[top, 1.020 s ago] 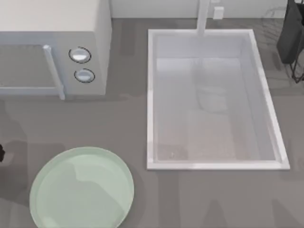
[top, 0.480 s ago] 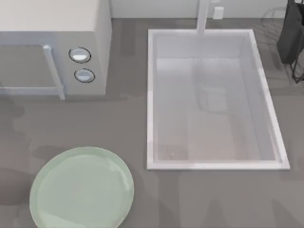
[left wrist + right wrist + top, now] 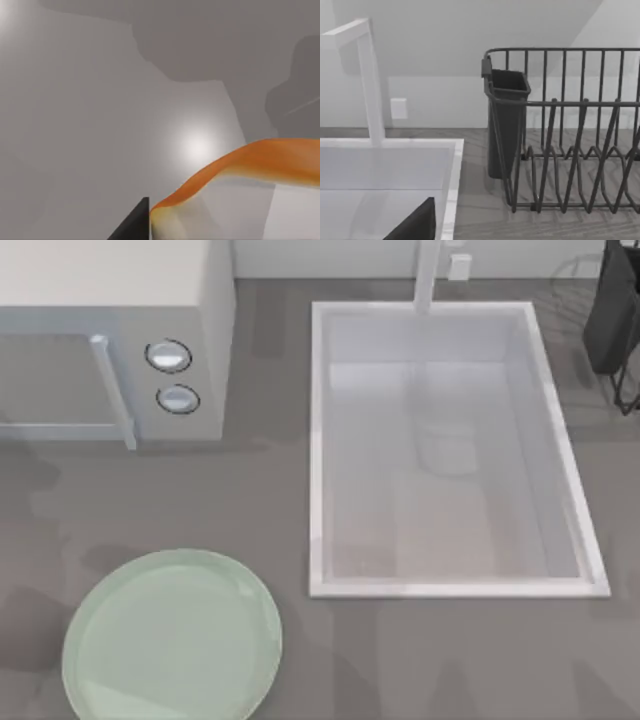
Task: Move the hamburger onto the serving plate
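The hamburger [image 3: 240,170], orange over creamy white, looms very close in the left wrist view. It presses against a dark fingertip [image 3: 134,225] of my left gripper, which is shut on it above the grey counter. The serving plate [image 3: 172,636], large, round and pale mint green, lies bare at the front left of the counter in the top view. A dark part of my right gripper [image 3: 415,225] hangs near the sink's far right corner, facing the dish rack.
A white rectangular sink [image 3: 445,450] with a faucet [image 3: 367,80] takes up the middle right. A microwave [image 3: 110,340] stands at the back left. A dark wire dish rack [image 3: 565,130] with a cutlery cup [image 3: 505,115] sits at the back right.
A dark bit of the left arm at the top view's left edge has gone out of sight. The shadow lying across the plate has slid off to the left.
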